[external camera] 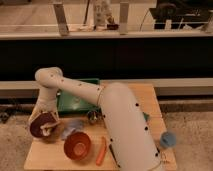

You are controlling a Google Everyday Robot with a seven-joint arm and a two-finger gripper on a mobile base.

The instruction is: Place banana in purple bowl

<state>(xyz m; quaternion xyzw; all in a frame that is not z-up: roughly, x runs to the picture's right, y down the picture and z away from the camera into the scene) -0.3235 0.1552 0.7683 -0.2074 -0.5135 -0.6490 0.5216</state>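
The claw (46, 128) hangs over the purple bowl (41, 125), left of the orange bowl (77, 145).

No text, label, brand or number can be read on anything in view.

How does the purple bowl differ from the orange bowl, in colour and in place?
The purple bowl is dark maroon; the orange bowl is bright. The purple bowl sits at the table's left edge beneath the gripper; the orange bowl stands nearer the middle, uncovered. Both are round and similar in width.
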